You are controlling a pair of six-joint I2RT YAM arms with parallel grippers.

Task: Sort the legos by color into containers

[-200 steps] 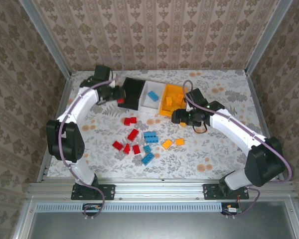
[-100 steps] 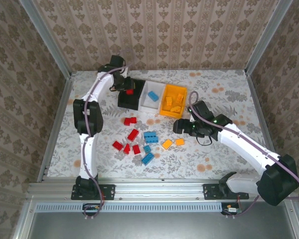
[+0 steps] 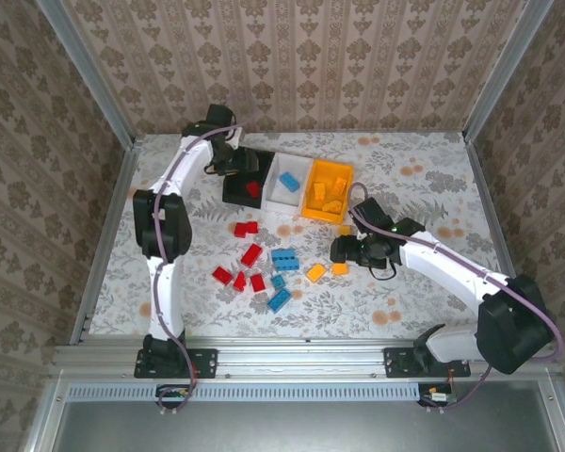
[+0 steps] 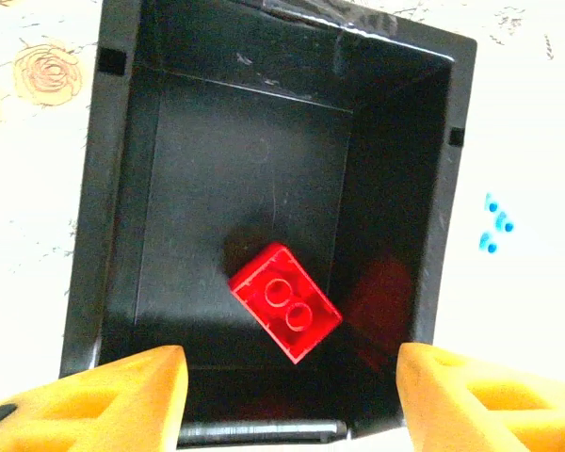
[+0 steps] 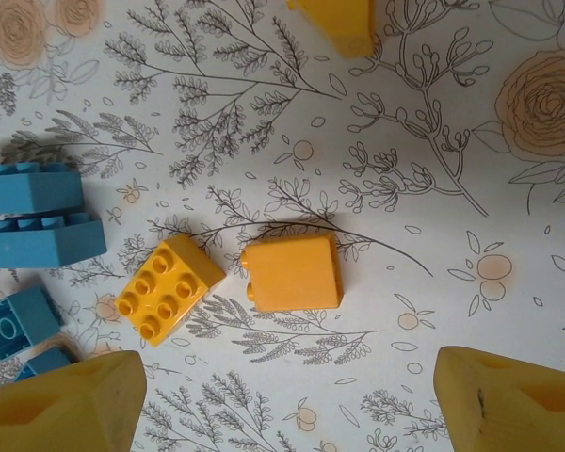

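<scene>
Above bin (image 4: 113,188): left end effector (image 4: 290,367) open (empty).

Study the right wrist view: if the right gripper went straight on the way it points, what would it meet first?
Most likely the smooth-sided orange brick lying on the table, ahead of the open right gripper. Depth is unclear, so it might touch bare table just short of it.

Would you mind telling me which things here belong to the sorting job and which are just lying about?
Part of the job: loose red bricks, blue bricks, orange bricks; red brick already in the black bin; white bin; orange bin.

Just there: flowered table cover, wallpaper walls, metal rail.
</scene>
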